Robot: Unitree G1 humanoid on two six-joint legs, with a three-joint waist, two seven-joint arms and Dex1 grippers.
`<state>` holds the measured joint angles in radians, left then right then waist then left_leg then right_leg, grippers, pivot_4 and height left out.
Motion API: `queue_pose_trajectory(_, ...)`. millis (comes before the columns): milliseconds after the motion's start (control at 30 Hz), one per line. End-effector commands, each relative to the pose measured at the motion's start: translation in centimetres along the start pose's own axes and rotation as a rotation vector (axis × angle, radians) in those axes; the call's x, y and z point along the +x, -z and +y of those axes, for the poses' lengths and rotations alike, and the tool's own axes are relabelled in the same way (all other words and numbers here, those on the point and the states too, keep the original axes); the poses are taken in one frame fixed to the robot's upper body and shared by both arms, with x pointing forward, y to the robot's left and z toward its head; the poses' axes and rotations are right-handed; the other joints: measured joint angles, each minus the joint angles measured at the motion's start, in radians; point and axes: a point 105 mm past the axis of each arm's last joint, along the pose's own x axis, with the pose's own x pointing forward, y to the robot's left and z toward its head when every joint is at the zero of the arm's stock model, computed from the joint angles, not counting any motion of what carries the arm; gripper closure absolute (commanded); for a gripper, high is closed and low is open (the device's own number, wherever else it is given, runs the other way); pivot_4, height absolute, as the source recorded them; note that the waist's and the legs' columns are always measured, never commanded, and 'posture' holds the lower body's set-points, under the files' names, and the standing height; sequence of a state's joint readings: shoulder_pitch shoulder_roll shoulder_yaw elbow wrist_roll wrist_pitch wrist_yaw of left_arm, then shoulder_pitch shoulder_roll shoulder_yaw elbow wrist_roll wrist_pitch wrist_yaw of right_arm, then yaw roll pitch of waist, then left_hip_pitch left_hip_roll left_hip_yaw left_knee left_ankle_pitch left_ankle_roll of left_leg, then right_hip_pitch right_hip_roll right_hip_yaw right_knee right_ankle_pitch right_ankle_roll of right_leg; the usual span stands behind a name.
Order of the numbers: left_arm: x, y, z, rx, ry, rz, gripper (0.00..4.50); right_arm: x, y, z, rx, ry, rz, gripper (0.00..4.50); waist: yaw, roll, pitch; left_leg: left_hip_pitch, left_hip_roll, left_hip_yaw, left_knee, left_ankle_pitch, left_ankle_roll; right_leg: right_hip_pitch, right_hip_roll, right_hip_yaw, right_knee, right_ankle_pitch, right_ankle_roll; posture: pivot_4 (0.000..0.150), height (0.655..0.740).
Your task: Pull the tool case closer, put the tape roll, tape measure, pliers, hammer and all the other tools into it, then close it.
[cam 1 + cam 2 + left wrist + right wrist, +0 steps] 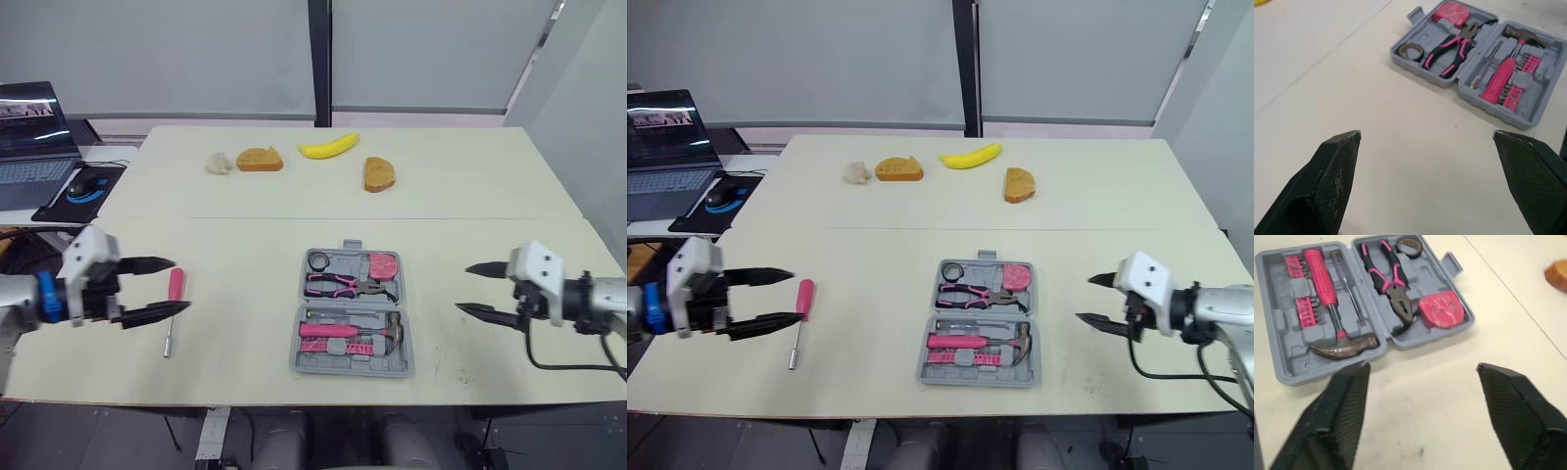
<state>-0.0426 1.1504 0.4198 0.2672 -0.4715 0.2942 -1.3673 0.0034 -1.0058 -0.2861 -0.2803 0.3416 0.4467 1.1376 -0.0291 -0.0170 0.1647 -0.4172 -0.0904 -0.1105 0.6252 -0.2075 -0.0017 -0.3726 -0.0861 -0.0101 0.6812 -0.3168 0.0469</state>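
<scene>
Spread wide, empty: left gripper, right gripper. Just off left gripper, screwdriver: likely light, stiff; pinch across handle.

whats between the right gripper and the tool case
Nothing: only bare table lies between the right gripper and the open tool case, as the left eye and right wrist views both show.

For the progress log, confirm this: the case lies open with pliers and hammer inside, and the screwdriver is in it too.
Wrong on the screwdriver: it lies on the table by the left gripper, as the left eye view shows. The case does lie open with pliers and hammer inside.
</scene>
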Motion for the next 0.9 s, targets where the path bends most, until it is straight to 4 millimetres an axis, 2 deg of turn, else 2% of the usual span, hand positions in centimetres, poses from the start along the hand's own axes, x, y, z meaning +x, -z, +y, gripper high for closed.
queue_pose_trajectory(33,-4.4,0.1,2.1,-0.025,-0.134,0.02,0.0,-2.4,-0.6,-1.4,-0.003,0.059,-0.012,0.07,0.0,0.0,0.0,0.0,0.0,0.001,0.0,0.0,0.0,-0.001,0.0,0.0,-0.001,0.0,0.0,0.15,0.74)
queue_pose_trajectory(100,-5.7,1.5,2.8,-0.057,-0.182,0.058,0.0,-2.9,-0.7,-2.0,0.004,0.074,-0.012,0.07,0.001,0.002,0.0,0.002,-0.001,0.002,0.0,0.0,0.0,-0.001,-0.002,0.0,-0.001,0.0,0.0,0.15,0.74)
queue_pose_trajectory(200,-6.0,2.0,3.2,-0.063,-0.201,0.068,0.0,-3.1,-1.0,-2.5,0.013,0.078,-0.019,0.07,0.002,0.003,0.001,0.002,0.0,0.001,0.0,0.0,0.0,-0.001,-0.002,0.0,-0.001,0.0,0.0,0.15,0.74)
queue_pose_trajectory(600,-4.4,1.5,3.3,-0.031,-0.169,0.054,0.0,-2.8,-0.2,-2.6,0.035,0.069,0.019,0.07,0.011,0.003,0.001,0.0,-0.001,0.002,0.0,0.0,0.0,-0.002,-0.003,0.0,-0.001,0.0,0.0,0.15,0.74)
queue_pose_trajectory(767,-3.8,1.4,3.3,-0.026,-0.171,0.057,0.0,-2.2,-0.9,-2.7,0.01,0.082,-0.021,0.07,0.009,0.003,0.001,0.0,0.0,0.001,0.0,0.0,0.0,-0.002,-0.003,0.0,-0.001,0.0,0.0,0.15,0.74)
queue_pose_trajectory(900,-3.4,2.4,3.2,-0.052,-0.189,0.11,0.0,-1.0,-2.2,-2.5,-0.016,0.056,-0.1,0.07,0.004,0.003,0.001,0.0,0.0,0.001,0.0,0.0,0.0,-0.002,-0.003,0.0,-0.001,0.0,0.0,0.15,0.74)
